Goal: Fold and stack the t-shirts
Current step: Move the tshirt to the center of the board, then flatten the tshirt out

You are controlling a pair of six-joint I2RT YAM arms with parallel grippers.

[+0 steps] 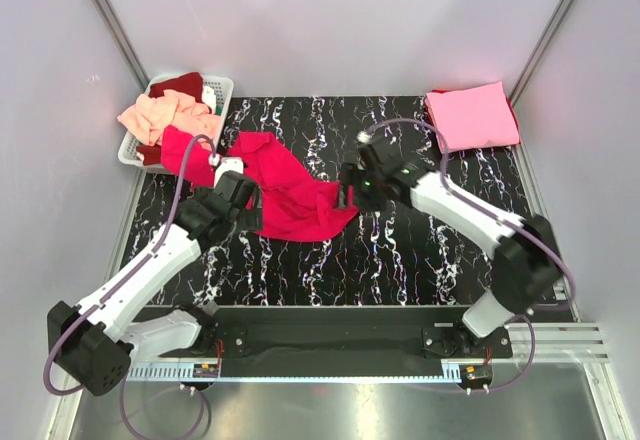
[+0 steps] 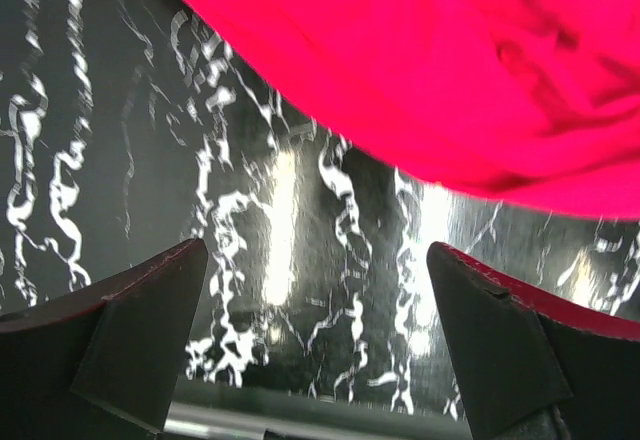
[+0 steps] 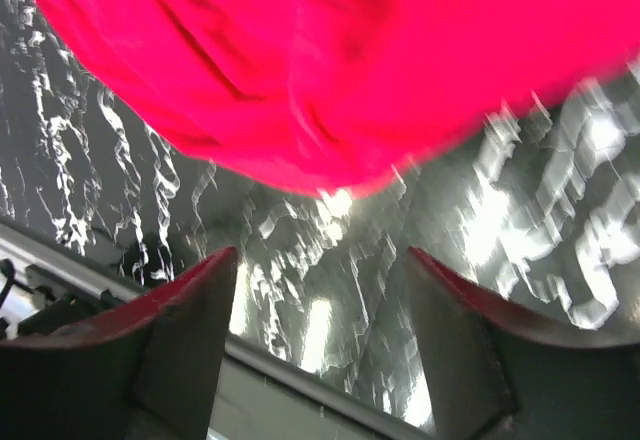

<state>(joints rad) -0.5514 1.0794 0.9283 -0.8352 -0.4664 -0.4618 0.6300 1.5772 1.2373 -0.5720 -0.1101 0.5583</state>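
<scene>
A crimson-red t-shirt (image 1: 290, 185) lies crumpled on the black marbled table (image 1: 400, 250), left of centre, one end reaching toward the basket. My left gripper (image 1: 252, 203) stands open at its left edge. In the left wrist view the red cloth (image 2: 420, 70) lies beyond the open left gripper (image 2: 318, 260), with only table between the fingers. My right gripper (image 1: 350, 194) is at the shirt's right tip, open. There too the red cloth (image 3: 330, 60) lies ahead of the empty right gripper (image 3: 322, 260). A pink t-shirt (image 1: 472, 115) lies folded at the back right.
A white slotted basket (image 1: 222, 85) stands at the back left corner, holding a peach t-shirt (image 1: 165, 115) and a dark maroon t-shirt (image 1: 180, 84). Grey walls close in the table on three sides. The arm bases sit on a rail at the near edge.
</scene>
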